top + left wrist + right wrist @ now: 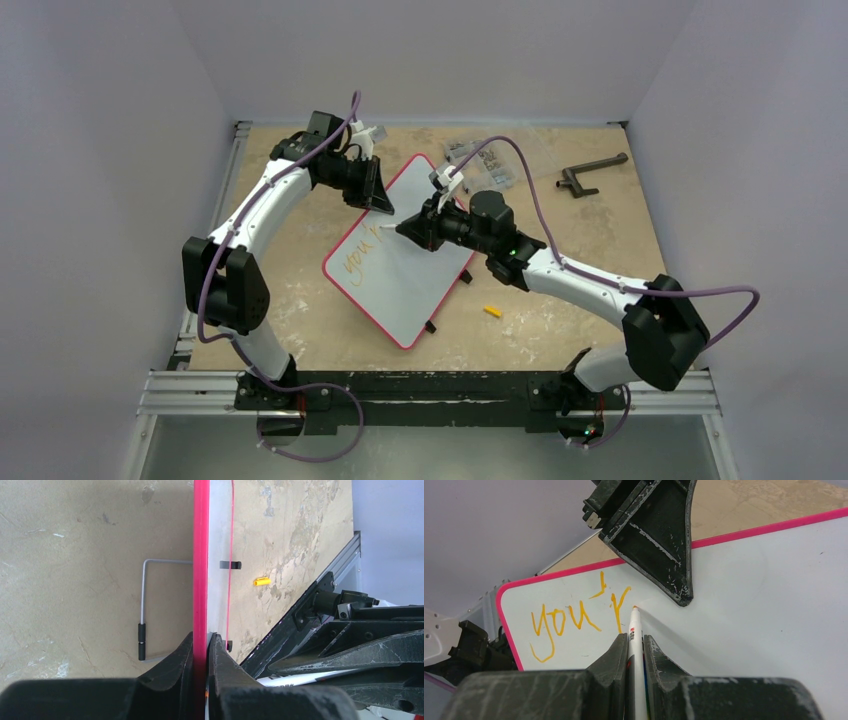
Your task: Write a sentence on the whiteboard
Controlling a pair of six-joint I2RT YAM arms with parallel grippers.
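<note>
- Plainly, the whiteboard (410, 285) sits in the middle of the desk (620, 220), turned at a slant. A wire stand (142, 600) shows behind it, so it probably leans on that rather than lying flat.
- Its sentence (569, 622) runs in orange along the board's left end and reads "you'r". The rest of the surface is bare, so most of the writing looks undone.
- A marker (635, 630) has its tip at the upper end of the "r". Whether it touches the board or sits just off it, I cannot tell.
- Clamped on that marker is the right gripper (635, 639), with the barrel lying straight out between its fingers. That likely puts the tip and the fresh strokes in view of its wrist camera.
- Pinched on the board's red rim at the far edge, the left gripper (202, 637) probably steadies the board so pen pressure cannot push or tip it.
- A yellow cap (491, 311) lies on the desk near the board's lower right edge, apart from it. It is likely the marker's.
- A parts box (470, 152) and a black handle (595, 170) rest at the far side, well apart from the writing.
</note>
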